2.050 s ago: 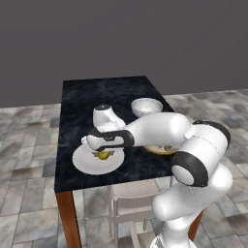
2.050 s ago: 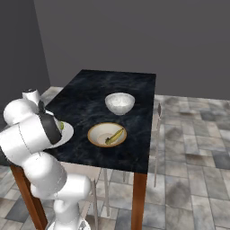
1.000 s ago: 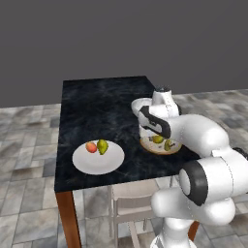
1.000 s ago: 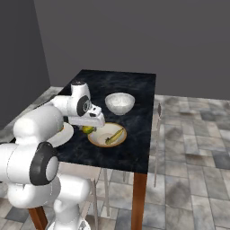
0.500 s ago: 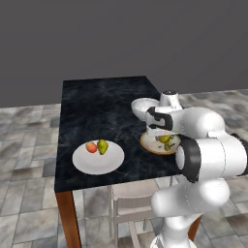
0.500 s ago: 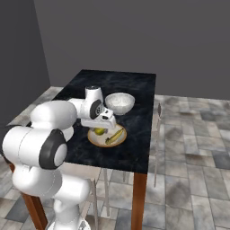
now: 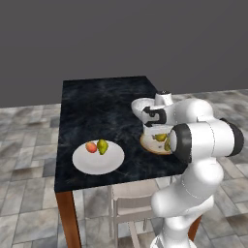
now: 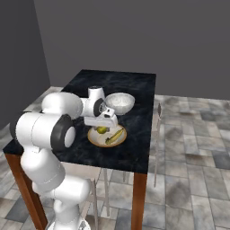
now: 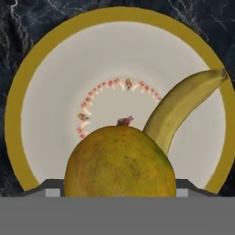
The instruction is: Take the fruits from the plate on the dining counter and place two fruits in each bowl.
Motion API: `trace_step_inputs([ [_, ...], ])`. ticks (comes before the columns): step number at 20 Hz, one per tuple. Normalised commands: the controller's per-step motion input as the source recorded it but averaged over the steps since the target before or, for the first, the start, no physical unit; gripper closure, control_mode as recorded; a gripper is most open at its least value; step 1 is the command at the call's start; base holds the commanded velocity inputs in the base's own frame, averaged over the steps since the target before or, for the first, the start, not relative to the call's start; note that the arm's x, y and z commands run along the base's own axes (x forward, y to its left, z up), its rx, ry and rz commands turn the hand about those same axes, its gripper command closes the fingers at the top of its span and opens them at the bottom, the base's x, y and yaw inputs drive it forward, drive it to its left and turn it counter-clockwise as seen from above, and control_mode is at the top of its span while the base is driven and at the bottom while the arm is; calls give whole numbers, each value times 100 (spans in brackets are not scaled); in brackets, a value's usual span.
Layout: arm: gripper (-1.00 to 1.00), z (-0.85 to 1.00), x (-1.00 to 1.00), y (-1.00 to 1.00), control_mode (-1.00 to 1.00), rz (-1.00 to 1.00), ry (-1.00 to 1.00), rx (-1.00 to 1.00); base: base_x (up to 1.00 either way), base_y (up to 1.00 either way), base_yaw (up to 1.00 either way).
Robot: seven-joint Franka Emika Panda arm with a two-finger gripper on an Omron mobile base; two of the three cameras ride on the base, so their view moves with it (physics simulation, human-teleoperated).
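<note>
Hovering over the tan-rimmed shallow bowl [image 9: 18, 114] near the bench's [image 7: 97, 106] right edge, the gripper [image 8: 104, 127] pinches the round olive-yellow fruit [image 9: 120, 163] in its jaws beside the banana [image 9: 183, 105]; pear [image 7: 102, 146] and red-orange fruit [image 7: 90, 147] sit on the white plate [image 7: 99, 163].

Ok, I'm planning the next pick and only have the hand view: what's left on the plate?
Observer: Two fruits lie on the plate: a red-orange one and a pear, side by side.
Operator: Which way is the plate from this tan bowl?
Observer: To the robot's left of the tan bowl, near the counter's front edge.
Operator: And the other bowl?
Observer: The white bowl stands just beyond the tan one, farther from the base; no fruit shows in it.
</note>
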Motion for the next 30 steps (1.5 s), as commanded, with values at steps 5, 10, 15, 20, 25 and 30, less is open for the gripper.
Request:
trace_step_inputs([
  [5, 100, -29, 13, 0, -100, 0, 8, -2, 0, 0, 0],
  [10, 100, -28, 9, 0, -100, 0, 5, 0, 0, 0, 0],
  [15, 100, -20, 8, 0, -100, 0, 2, -1, 0, 0, 0],
  [20, 100, -9, 5, 0, -100, 0, 0, 0, 0, 0, 0],
  [25, 100, 0, 0, 0, -100, 0, 0, 0, 0, 0, 0],
  [30, -100, 0, 0, 0, -100, 0, 0, 0, 0, 0, 0],
])
